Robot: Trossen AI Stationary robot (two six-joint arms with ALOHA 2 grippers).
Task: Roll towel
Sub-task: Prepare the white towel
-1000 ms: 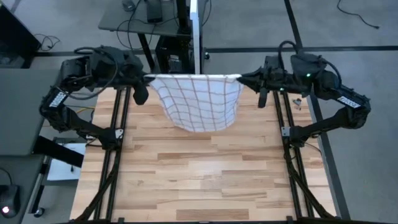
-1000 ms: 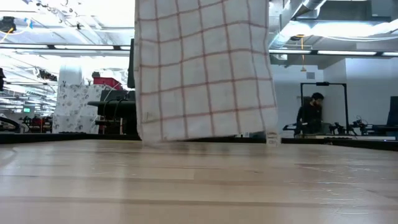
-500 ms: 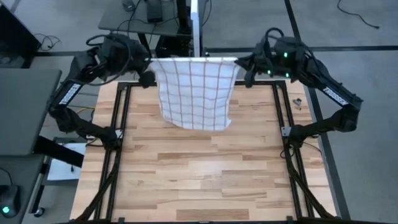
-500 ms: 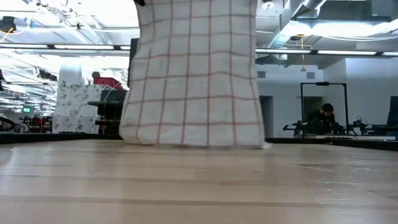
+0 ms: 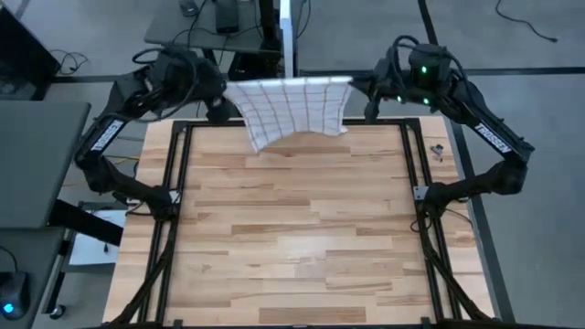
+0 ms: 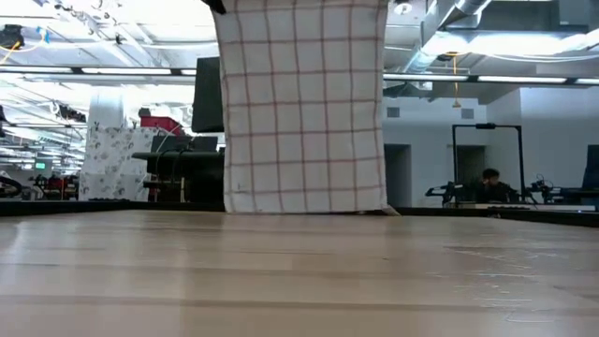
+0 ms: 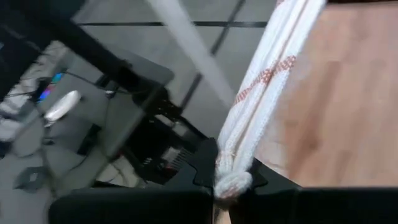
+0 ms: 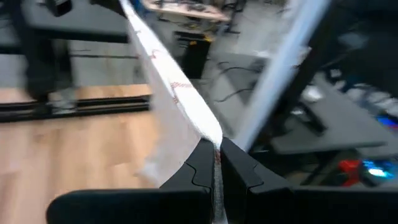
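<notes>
Towel [image 5: 292,108]: white, red-brown grid, stretched in air above far edge of table [image 5: 292,238], hem just clear of wood. Left claw [image 5: 222,99] clenched on one top corner; right claw [image 5: 358,93] clenched on the other. Step judged: spreading before rolling. Next move calls for lowering flat onto table, wrinkle-free, then rolling from one edge.

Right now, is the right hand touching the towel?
Touching. The right wrist view shows the right hand shut on the towel edge, pinched between its fingers.
</notes>
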